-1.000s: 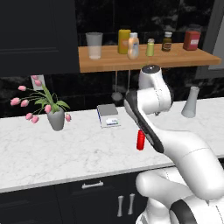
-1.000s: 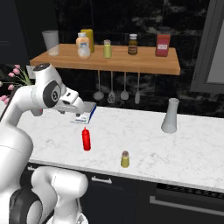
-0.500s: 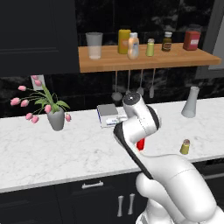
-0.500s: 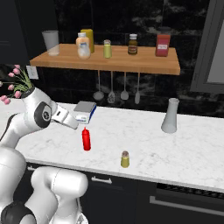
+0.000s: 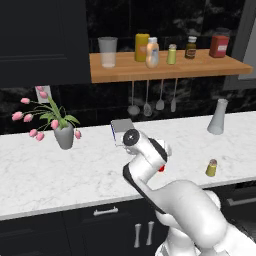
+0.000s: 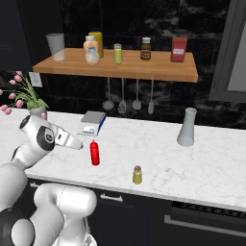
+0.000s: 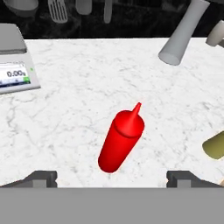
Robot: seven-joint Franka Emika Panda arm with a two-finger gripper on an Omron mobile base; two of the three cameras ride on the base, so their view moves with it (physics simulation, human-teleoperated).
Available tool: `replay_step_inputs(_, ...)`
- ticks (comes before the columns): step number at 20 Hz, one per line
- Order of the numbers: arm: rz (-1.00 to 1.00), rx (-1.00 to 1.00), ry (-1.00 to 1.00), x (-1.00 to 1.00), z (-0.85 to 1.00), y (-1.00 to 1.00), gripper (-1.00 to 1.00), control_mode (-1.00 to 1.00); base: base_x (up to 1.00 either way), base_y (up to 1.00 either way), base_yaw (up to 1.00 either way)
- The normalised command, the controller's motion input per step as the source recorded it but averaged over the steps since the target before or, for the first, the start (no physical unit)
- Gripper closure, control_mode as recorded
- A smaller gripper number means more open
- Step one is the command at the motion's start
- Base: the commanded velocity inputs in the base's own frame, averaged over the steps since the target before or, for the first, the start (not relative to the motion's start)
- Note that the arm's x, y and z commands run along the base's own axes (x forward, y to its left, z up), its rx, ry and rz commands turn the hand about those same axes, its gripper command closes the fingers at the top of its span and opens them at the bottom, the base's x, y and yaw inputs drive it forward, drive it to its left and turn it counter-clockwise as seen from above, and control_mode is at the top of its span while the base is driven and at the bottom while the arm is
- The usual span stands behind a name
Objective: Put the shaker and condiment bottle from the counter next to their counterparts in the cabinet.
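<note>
red condiment bottle (image 7: pixel 120 141) standing upright on the marble counter (image 6: pixel 158 144), just right of the gripper (image 7: pixel 112 178) whose fingers are standing wide apart and holding nothing, shaker (image 6: pixel 137 175) sitting nearer the front edge, farther right, scale (image 6: pixel 93 122) lying behind

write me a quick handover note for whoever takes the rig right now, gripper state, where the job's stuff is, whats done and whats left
Gripper: open, empty, hovering by the red condiment bottle, fingertips either side of it in the hand view, not touching.
Condiment bottle: upright on the counter, in front of the scale.
Shaker: upright on the counter near the front edge, right of the bottle.
Counterparts: matching shaker and yellow bottle stand on the wooden cabinet shelf.
Done: nothing moved yet.
Left: grasp the condiment bottle, set it beside the yellow bottle; then put the counter shaker beside the shelf shaker.
</note>
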Motion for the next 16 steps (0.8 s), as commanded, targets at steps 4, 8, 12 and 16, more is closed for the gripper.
replay_step_inputs(4,-0.21,-0.09,0.00,0.38,-0.44,0.11,-1.00,-1.00,0.00,0.00,0.00)
replay_step_inputs(8,-0.22,-0.02,0.00,0.26,-0.47,0.00,-1.00,-1.00,0.00,0.00,0.00)
replay_step_inputs(12,-0.24,-0.08,0.00,0.30,-0.32,0.01,-1.00,-1.00,0.00,0.00,0.00)
replay_step_inputs(16,-0.19,-0.16,0.00,0.20,-0.05,0.02,-1.00,-1.00,0.00,0.00,0.00)
